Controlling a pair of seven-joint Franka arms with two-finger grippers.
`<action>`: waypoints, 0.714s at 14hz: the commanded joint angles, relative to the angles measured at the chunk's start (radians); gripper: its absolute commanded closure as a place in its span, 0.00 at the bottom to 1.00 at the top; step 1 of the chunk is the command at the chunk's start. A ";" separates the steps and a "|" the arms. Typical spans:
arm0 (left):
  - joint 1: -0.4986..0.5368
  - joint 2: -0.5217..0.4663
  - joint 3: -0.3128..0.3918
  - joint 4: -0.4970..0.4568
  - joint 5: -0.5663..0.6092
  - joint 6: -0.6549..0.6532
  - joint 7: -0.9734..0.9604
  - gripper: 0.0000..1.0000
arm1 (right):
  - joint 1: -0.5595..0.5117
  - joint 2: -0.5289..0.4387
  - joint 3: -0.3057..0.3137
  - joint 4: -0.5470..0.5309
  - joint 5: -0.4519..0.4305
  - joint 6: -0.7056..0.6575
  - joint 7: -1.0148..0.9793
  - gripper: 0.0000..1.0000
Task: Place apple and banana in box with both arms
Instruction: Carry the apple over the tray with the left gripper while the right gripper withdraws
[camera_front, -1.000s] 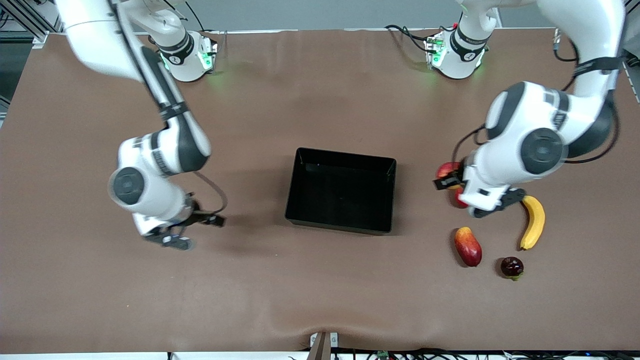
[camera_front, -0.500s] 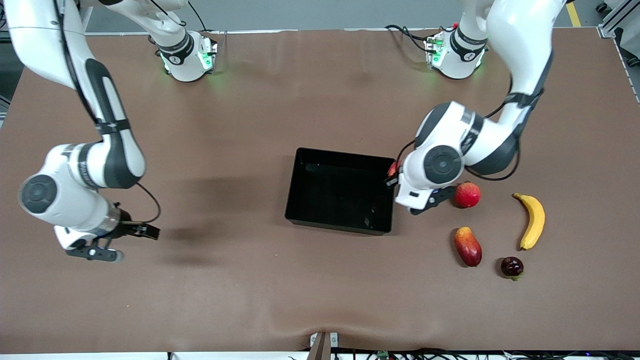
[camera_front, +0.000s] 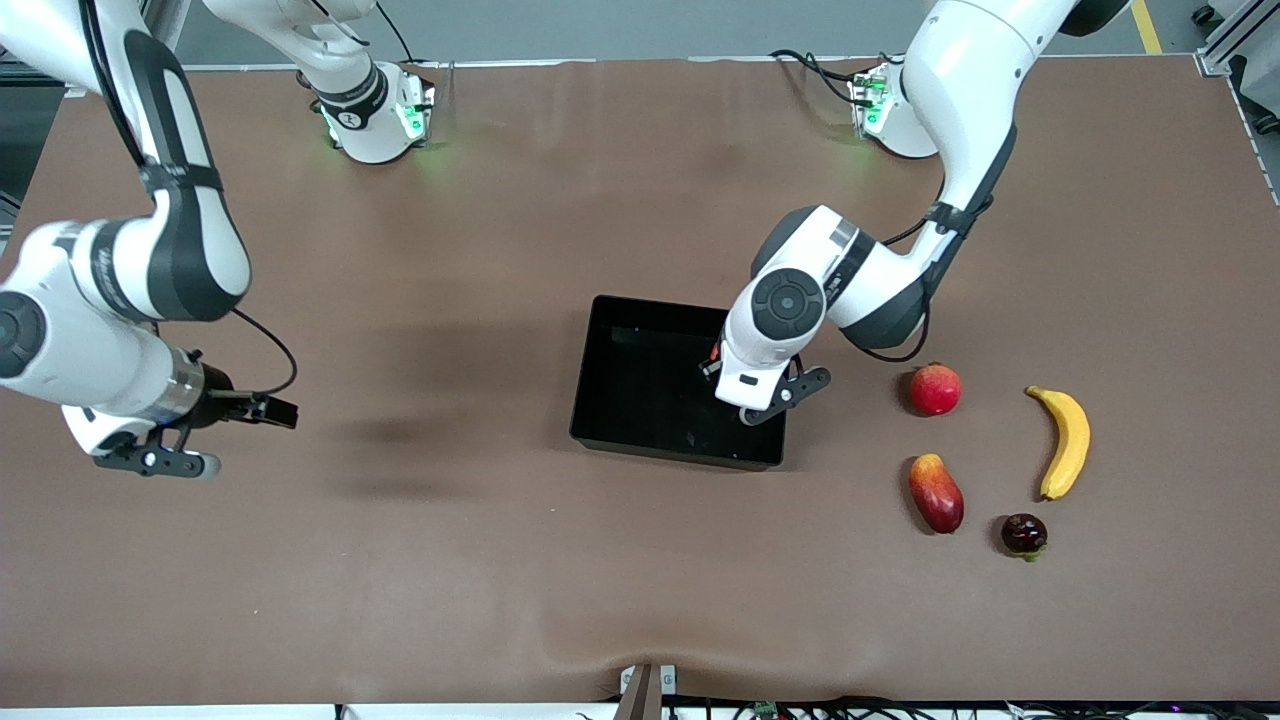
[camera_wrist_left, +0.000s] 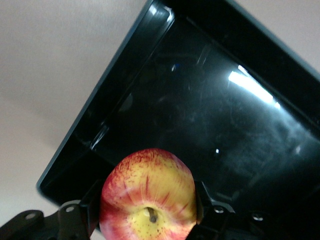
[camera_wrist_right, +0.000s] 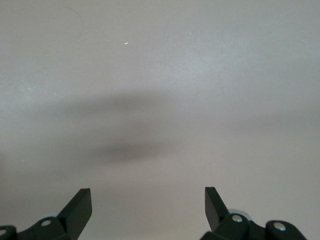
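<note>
The apple (camera_wrist_left: 147, 192), red with yellow streaks and its stem end facing the camera, sits between the fingers of my left gripper (camera_wrist_left: 148, 212), which is shut on it. In the front view that gripper (camera_front: 752, 385) hangs over the black box (camera_front: 640, 395), at the box's end toward the left arm; only a red sliver of the apple shows there. The left wrist view has the glossy box floor (camera_wrist_left: 215, 115) below the apple. The banana (camera_front: 1065, 442) lies on the table toward the left arm's end. My right gripper (camera_front: 150, 458) is open over bare table at the right arm's end, and nothing sits between its fingers (camera_wrist_right: 80, 205).
A pinkish-red round fruit (camera_front: 935, 389), a red-orange mango (camera_front: 936, 492) and a small dark fruit (camera_front: 1024, 534) lie between the box and the banana. The brown mat (camera_front: 450, 550) covers the table.
My left arm has carried the apple from beside the other fruits to over the box. My right arm has swung away from the box toward its own end of the table.
</note>
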 joint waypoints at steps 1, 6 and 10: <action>-0.014 0.065 0.010 0.019 0.084 0.096 -0.077 1.00 | -0.012 -0.085 0.006 -0.043 -0.012 -0.034 -0.005 0.00; -0.037 0.116 0.010 -0.011 0.103 0.134 -0.115 1.00 | -0.009 -0.183 0.009 -0.033 -0.005 -0.142 -0.006 0.00; -0.035 0.131 0.011 -0.014 0.105 0.134 -0.114 0.01 | -0.027 -0.231 0.001 0.014 0.044 -0.236 -0.111 0.00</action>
